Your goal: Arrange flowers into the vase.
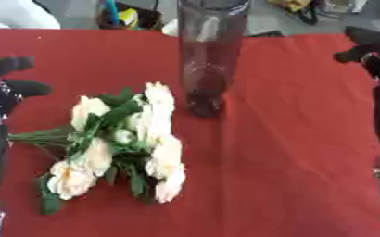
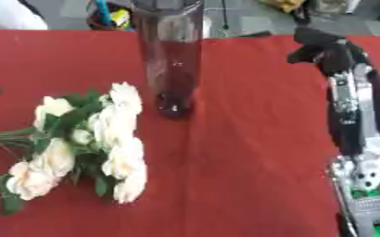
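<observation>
A bunch of cream flowers (image 1: pixel 128 139) with green leaves lies flat on the red tablecloth (image 1: pixel 290 139), its stems (image 1: pixel 39 135) pointing left. Behind and to the right of it, a tall dark glass vase (image 1: pixel 209 60) stands upright with nothing visible inside. My left hand (image 1: pixel 7 88) hovers at the left edge just above the stem ends, fingers spread and holding nothing. My right hand (image 2: pixel 323 46) hangs at the far right, level with the vase and well apart from it, fingers relaxed and empty.
Past the table's far edge stand a dark container (image 1: pixel 128 17) with blue and yellow items, a white shape (image 1: pixel 15 13) at the far left, and clutter (image 2: pixel 323 7) on the floor at the far right.
</observation>
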You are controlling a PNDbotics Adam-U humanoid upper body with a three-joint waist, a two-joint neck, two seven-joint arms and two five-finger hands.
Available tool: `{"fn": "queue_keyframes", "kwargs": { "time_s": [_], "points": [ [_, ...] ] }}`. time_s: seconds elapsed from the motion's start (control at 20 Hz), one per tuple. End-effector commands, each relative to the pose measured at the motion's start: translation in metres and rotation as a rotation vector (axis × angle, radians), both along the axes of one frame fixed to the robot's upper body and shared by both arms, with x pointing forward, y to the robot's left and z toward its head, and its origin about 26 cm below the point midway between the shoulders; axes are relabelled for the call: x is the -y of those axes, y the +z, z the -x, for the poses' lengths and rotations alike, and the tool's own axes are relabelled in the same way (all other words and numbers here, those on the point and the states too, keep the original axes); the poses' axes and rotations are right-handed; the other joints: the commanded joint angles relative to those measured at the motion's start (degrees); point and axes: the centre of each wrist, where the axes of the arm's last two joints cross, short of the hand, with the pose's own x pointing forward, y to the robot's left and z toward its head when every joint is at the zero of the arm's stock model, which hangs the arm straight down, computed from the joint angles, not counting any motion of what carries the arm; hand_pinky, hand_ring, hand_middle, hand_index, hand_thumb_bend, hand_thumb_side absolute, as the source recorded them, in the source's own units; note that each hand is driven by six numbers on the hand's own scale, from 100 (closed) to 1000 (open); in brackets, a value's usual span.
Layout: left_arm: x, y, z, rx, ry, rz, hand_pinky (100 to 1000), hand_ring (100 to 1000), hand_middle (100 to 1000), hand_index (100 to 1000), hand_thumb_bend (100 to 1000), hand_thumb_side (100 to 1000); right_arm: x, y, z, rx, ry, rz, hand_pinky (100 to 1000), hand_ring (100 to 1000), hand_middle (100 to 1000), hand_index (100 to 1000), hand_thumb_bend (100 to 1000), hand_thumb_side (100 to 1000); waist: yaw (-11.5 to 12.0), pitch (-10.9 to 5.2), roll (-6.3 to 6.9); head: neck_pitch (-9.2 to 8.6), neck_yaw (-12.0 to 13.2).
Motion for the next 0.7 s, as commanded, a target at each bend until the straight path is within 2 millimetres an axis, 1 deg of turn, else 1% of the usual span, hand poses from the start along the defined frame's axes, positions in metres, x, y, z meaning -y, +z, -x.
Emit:
{"fn": "queue_keyframes", "kwargs": {
  "time_s": [0.05, 0.2, 0.4, 0.45, 0.55, 0.65, 0.7],
  "points": [
    [-0.007, 0.007, 0.003, 0.038, 0.026, -0.030, 709, 666, 782, 868, 100, 1000, 0.002, 0.007, 0.004, 0.026, 0.003, 0.014, 677, 846, 513, 740, 100, 1000, 0.1, -1.64, 0.27, 0.23, 0.0],
    [-0.021, 0.011, 0.004, 0.058, 0.075, -0.120, 711, 679, 791, 885, 100, 1000, 0.002, 0.007, 0.004, 0.024, 0.003, 0.019, 677, 845, 514, 740, 100, 1000, 0.1, -2.52, 0.76, 0.10, 0.5],
    [-0.037, 0.020, 0.006, 0.087, 0.163, -0.224, 711, 682, 792, 888, 100, 1000, 0.001, 0.007, 0.004, 0.025, 0.009, 0.017, 677, 845, 514, 740, 100, 1000, -0.2, -2.87, 0.59, 0.11, 1.1],
    [-0.039, 0.021, 0.006, 0.093, 0.181, -0.237, 715, 705, 804, 904, 100, 1000, 0.001, 0.007, 0.004, 0.026, 0.010, 0.016, 677, 844, 516, 740, 100, 1000, -0.2, -2.91, 0.57, 0.18, 1.2],
    [-0.045, 0.022, 0.007, 0.084, 0.218, -0.293, 722, 721, 811, 908, 100, 1000, 0.001, 0.006, 0.004, 0.020, 0.008, 0.021, 677, 842, 516, 740, 100, 1000, -0.1, -3.59, 0.89, 1.21, 1.3],
    [-0.053, 0.026, 0.009, 0.074, 0.261, -0.358, 724, 732, 815, 912, 100, 1000, 0.001, 0.006, 0.004, 0.019, 0.009, 0.024, 677, 841, 517, 741, 100, 1000, -0.1, -3.98, 0.96, 1.87, 1.5],
    [-0.056, 0.028, 0.009, 0.067, 0.283, -0.394, 725, 740, 819, 911, 100, 982, 0.001, 0.006, 0.004, 0.018, 0.009, 0.026, 677, 841, 517, 741, 100, 1000, -0.1, -4.13, 1.02, 2.05, 1.6]
  ]
}}
